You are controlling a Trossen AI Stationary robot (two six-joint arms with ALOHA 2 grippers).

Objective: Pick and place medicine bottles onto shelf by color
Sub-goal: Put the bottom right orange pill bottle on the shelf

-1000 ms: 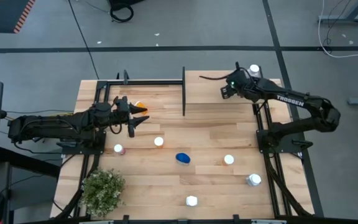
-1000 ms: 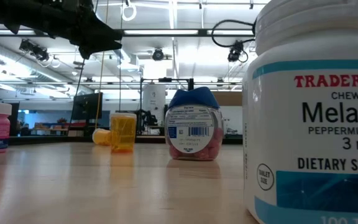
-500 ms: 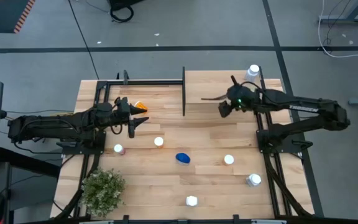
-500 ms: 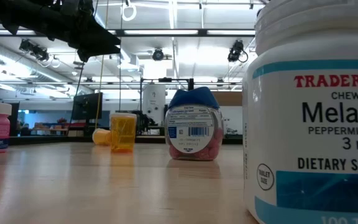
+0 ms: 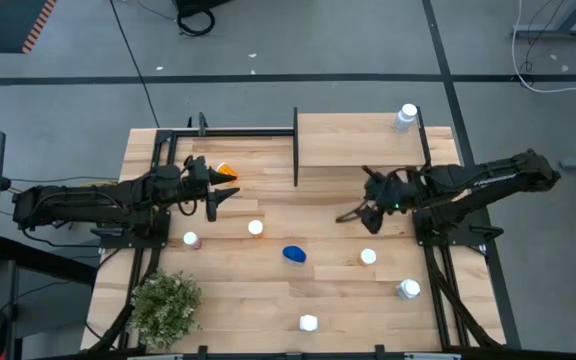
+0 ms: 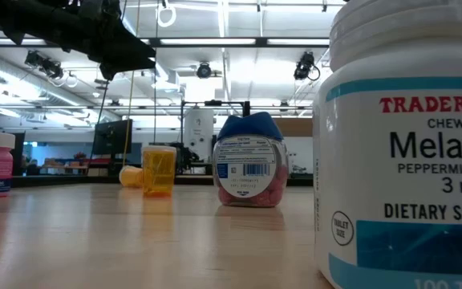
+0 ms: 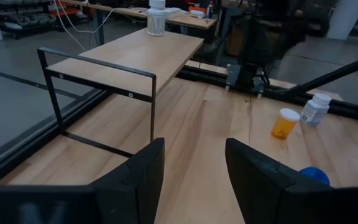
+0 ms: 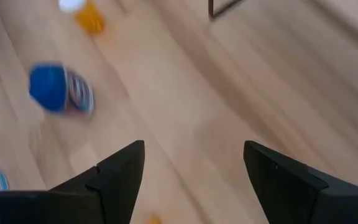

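One white bottle (image 5: 406, 116) is already stood on the shelf (image 5: 358, 140); the rest are scattered on the surface (image 5: 318, 290). The right claw (image 5: 353, 213) is held wide open and empty above the planks, near the white-capped bottle (image 5: 368, 257). That bottle should be straddled squarely and gripped below the cap. The left claw (image 5: 215, 197) is parked open, empty, beside the orange bottle (image 5: 225, 172).

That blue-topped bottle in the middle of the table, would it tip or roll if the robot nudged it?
The blue bottle looks squat and wide, standing upright on a broad base, so it probably slides rather than tips. Pills fill only its lower part, which likely keeps its weight low. Its rounded plastic sides may be slippery for the open right gripper.
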